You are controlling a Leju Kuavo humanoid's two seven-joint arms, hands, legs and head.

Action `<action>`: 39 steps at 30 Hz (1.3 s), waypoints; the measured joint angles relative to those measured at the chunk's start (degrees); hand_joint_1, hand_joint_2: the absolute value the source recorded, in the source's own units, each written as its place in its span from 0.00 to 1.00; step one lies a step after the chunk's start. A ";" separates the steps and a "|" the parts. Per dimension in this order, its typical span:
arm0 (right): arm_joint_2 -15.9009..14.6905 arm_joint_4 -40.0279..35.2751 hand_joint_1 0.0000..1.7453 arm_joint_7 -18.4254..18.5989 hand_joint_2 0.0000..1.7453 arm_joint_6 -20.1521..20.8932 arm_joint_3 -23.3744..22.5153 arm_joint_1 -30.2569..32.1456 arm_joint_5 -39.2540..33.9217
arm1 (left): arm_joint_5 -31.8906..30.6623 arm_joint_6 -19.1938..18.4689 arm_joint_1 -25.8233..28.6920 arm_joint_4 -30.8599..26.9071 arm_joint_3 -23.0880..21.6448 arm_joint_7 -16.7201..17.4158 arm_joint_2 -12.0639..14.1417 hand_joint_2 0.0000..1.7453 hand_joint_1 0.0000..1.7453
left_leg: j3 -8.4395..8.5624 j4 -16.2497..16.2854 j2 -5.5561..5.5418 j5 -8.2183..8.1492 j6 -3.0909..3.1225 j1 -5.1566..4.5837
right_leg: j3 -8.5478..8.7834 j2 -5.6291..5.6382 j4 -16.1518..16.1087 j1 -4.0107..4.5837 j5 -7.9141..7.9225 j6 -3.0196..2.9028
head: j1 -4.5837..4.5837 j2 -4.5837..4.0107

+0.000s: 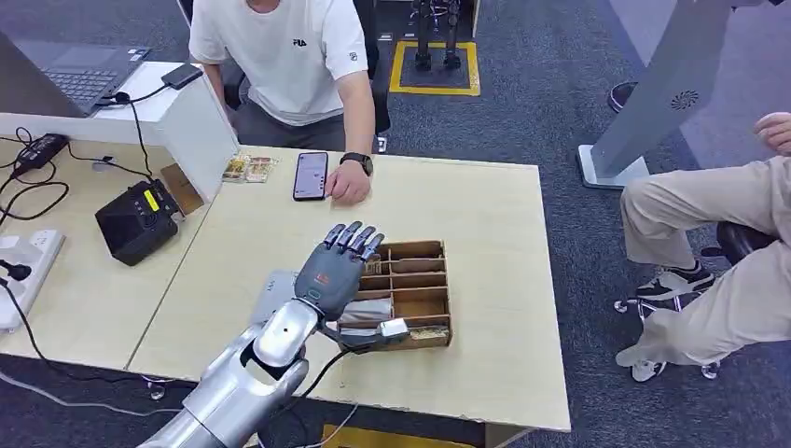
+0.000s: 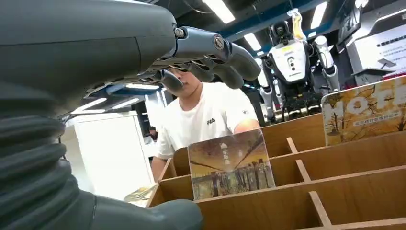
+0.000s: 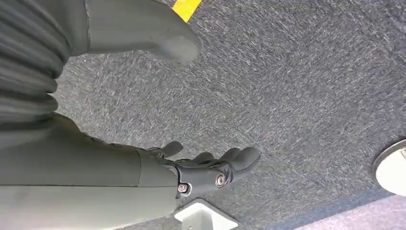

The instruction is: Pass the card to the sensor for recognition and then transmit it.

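Observation:
My left hand (image 1: 338, 266) hovers with its fingers spread over the left end of a wooden divided tray (image 1: 431, 250) on the pale table, and it holds nothing. In the left wrist view its fingers (image 2: 215, 55) reach out above a picture card (image 2: 231, 165) that stands upright in one compartment. A second card (image 2: 366, 115) stands in a farther compartment. The black sensor box (image 1: 138, 219) with a yellow label sits on the side table to the left. My right hand (image 3: 210, 167) hangs over grey carpet with nothing in it.
A person in a white shirt (image 1: 289, 51) sits across the table, one hand (image 1: 350, 182) resting beside a phone (image 1: 311, 175). Loose cards (image 1: 245, 168) lie near a white partition (image 1: 201, 121). Cables and a power strip (image 1: 23, 271) lie at the left. Another person's legs (image 1: 718, 243) are at the right.

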 joint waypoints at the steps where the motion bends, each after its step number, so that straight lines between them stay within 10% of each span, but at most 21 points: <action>1: 0.02 -0.02 0.00 0.00 1.00 0.00 0.00 0.00 0.00 | 0.00 0.00 0.00 0.00 0.00 0.00 0.00 1.00 0.23 | 0.00 0.00 0.00 0.00 0.00 0.00 | 0.00 0.00 0.00 0.00 0.00 0.00 | 0.00 0.00; 5: 0.02 -0.09 0.00 0.00 1.00 0.00 0.00 0.00 0.02 | 0.00 0.00 0.26 0.00 0.00 -0.15 0.07 1.00 0.81 | 0.01 0.00 0.00 0.00 0.00 0.00 | 0.01 0.00 0.00 0.00 0.00 0.00 | 0.00 0.00; 9: 0.02 -0.09 0.00 0.00 1.00 0.00 0.00 0.00 0.02 | 0.00 0.09 0.75 0.20 0.00 -0.17 0.20 1.00 0.84 | 0.01 0.00 -0.01 0.01 0.00 0.00 | 0.02 0.00 0.00 0.00 0.00 0.00 | 0.00 0.00; 20: 0.04 -0.22 0.00 0.00 1.00 0.00 0.00 0.00 0.09 | 0.00 0.22 0.54 0.20 0.00 -0.17 0.15 1.00 0.79 | 0.04 0.00 0.00 0.00 0.00 -0.01 | 0.03 0.02 0.00 0.00 0.00 0.00 | 0.00 0.00; 25: 0.09 -0.33 0.00 -0.09 1.00 0.00 0.00 0.12 0.00 | 0.00 -0.13 1.28 0.70 0.00 -0.17 0.39 1.00 0.45 | 0.00 0.00 0.02 0.00 0.00 0.01 | -0.06 0.06 0.00 0.00 0.00 -0.01 | 0.00 0.00; 39: 0.07 -0.24 0.00 -0.79 1.00 0.00 0.00 -0.01 0.22 | 0.00 -0.72 1.06 0.68 0.00 -0.33 0.11 1.00 0.51 | 0.14 -0.02 -0.05 0.06 -0.05 0.00 | 0.14 -0.03 0.01 0.00 0.04 -0.01 | 0.00 0.00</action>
